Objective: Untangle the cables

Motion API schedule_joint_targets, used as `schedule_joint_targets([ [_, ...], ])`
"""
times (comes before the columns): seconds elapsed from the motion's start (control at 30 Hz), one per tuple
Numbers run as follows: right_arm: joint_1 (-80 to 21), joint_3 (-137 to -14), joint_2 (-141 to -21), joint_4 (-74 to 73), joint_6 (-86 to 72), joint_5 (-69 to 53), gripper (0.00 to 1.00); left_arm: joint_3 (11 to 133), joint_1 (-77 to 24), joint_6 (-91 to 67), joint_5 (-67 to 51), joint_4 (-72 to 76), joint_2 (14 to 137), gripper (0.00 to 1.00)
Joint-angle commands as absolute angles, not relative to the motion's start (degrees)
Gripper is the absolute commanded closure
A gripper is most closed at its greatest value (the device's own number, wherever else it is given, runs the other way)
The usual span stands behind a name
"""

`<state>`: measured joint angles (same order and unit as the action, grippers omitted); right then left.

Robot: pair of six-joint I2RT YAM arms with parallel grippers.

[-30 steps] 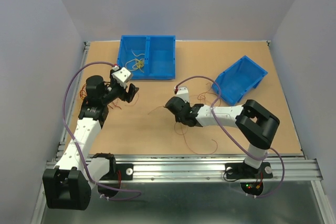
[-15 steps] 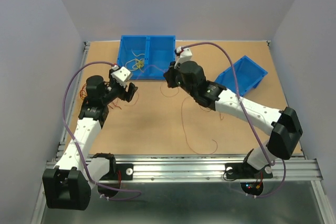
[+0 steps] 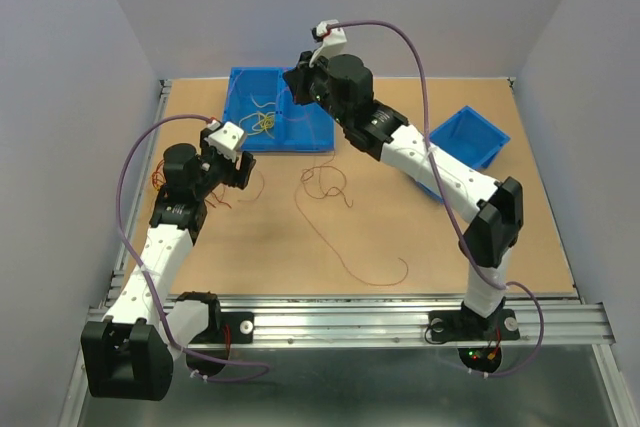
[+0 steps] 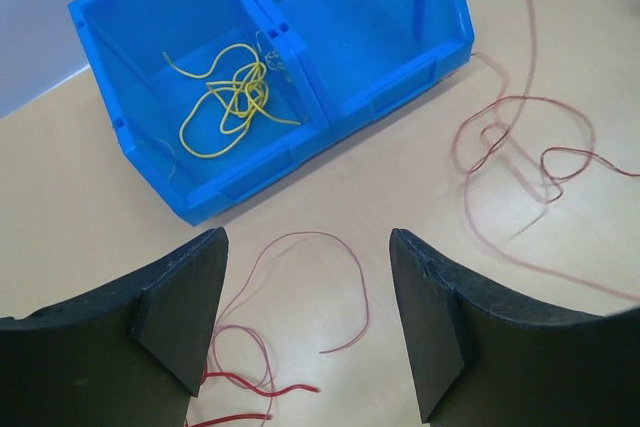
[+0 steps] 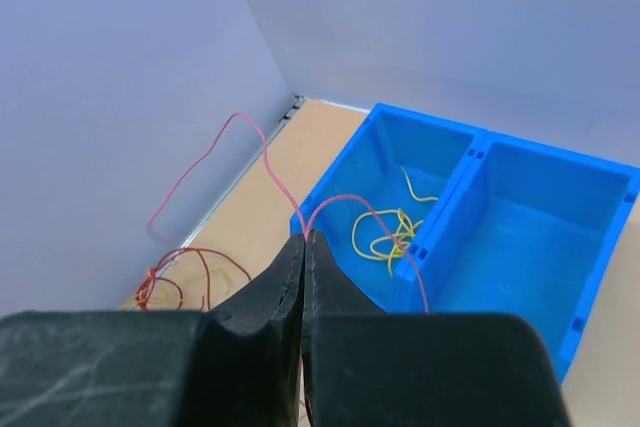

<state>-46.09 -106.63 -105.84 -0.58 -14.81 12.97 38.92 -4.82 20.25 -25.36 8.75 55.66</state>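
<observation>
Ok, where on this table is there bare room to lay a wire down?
Bare board lies between the left arm and the long red wire, and in the near right corner, outside the right arm, in front of the tilted bin. The right half of the double bin is empty. Crowded: the wire's loops mid-table and the red tangle by the left gripper.

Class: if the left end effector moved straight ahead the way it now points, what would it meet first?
Probably the thin red cable just ahead, short of the blue bin; depth is unclear.
</observation>
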Motion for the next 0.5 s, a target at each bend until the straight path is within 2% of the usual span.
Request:
schedule_joint_targets([
  [0.0,-41.23,-113.80,-111.52,0.35,-18.52,4.19,0.99,38.32,-5.10,19.25,-24.17,12.48,55.10,0.23],
  [0.2,-38.32,-124.17,-117.95,0.53,-20.74,0.35,0.99,38.32,-5.10,19.51,-24.52,12.48,55.20,0.23],
  [0.47,-37.35,-121.64,-117.86,0.88,-20.92,2.02,0.99,39.63,-5.19,19.87,-32.78,13.45,59.93,0.23],
])
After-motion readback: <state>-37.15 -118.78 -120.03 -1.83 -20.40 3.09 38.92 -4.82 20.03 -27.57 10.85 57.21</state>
